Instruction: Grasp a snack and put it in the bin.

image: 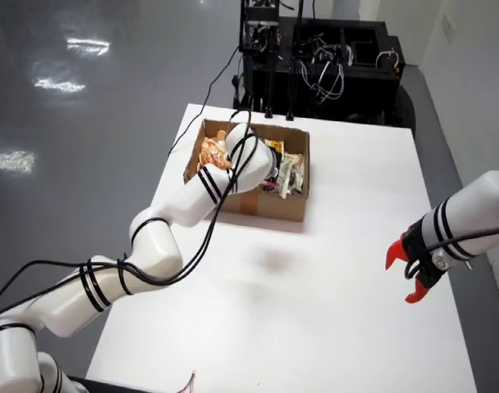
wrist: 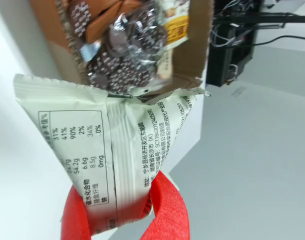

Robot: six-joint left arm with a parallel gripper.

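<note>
Cardboard box (image: 258,201) sits on the white worktop (image: 315,295), toward its far side in the overhead view, and it already holds several snack packets (image: 286,173). The working arm (image: 164,237), white with black cables strapped along it, reaches from the lower left of that view and ends over the box's middle, where an orange-patterned packet (image: 213,153) shows beside it; the pincer itself is hidden there behind the arm.

From the view riding on the arm, the pincer (wrist: 120,212) is pinching a pale cream snack packet (wrist: 102,150). Its 2 red fingers (wrist: 167,210) press on the packet's lower end from either side, and the packet stands up from them with its crimped top edge near the box. Printed on the packet's back are a nutrition table and lines of small text. Just beyond that top edge lies the open box (wrist: 197,45), with a shiny wrapper of dark round biscuits (wrist: 127,55) and a brown-orange packet (wrist: 102,20) inside. Whether the held packet touches the box rim I cannot tell.

At the right edge of the overhead view a 2nd white arm (image: 470,217) hangs over the worktop, its own red fingers (image: 397,254) spread and holding nothing. Black equipment with loose wiring (image: 323,57) stands on the floor behind the worktop.
</note>
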